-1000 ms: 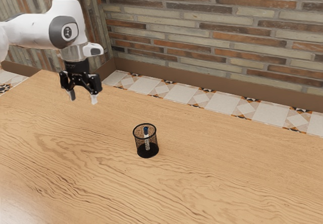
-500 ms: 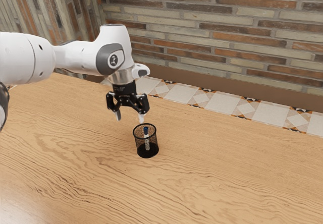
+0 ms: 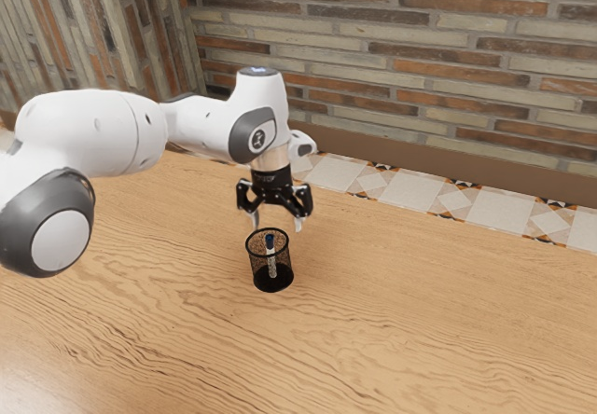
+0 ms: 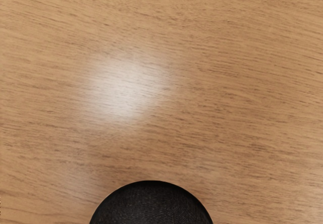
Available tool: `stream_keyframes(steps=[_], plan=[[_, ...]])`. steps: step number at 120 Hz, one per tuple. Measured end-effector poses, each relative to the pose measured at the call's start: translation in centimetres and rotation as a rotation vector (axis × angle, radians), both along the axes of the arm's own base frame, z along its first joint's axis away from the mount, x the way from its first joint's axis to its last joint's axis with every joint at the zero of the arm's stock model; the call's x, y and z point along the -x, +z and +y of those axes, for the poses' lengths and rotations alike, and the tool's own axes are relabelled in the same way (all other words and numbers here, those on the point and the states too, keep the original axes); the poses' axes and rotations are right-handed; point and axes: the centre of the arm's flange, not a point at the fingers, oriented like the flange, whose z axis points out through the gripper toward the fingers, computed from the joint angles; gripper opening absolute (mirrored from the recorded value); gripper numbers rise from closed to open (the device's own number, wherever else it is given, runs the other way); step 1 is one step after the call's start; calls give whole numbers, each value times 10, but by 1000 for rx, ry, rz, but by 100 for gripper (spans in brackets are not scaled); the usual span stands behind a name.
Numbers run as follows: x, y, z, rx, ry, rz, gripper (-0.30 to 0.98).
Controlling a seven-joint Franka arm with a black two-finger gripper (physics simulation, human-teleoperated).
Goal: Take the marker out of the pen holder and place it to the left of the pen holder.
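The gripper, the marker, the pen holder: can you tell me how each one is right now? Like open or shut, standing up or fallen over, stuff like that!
Gripper: open, fingers apart, holding nothing, over by the pen holder.
Marker: inside the pen holder, standing roughly upright, blue end up.
Pen holder: standing upright on the table, with the marker in it.

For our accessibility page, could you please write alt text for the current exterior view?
A robot arm's open black gripper hovers at a mesh pen holder, in which a blue-capped marker stands. The holder sits on a wooden table, with a brick wall behind.
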Motion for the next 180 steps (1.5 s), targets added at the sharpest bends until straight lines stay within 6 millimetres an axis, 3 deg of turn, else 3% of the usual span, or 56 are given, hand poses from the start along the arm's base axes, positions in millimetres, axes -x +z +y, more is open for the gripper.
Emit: stream_keyframes(steps=[16, 26, 32, 47, 56, 60, 80, 96, 108, 126, 133, 180], plan=[[-17, -12, 14, -7, 25, -17, 66], [-18, -4, 12, -4, 25, -31, 66], [-8, 5, 11, 2, 25, -28, 66], [22, -2, -3, 16, 14, 6, 69], [24, 3, -7, 21, 8, -9, 74], [25, 6, -8, 21, 5, -15, 69], [27, 20, -15, 22, -14, -43, 66], [34, 11, -15, 19, -22, -24, 64], [38, 19, -20, 6, -46, -34, 63], [61, 27, -27, -9, -81, -34, 62], [67, 20, -28, -20, -98, -46, 62], [79, 20, -35, -43, -164, -158, 62]])
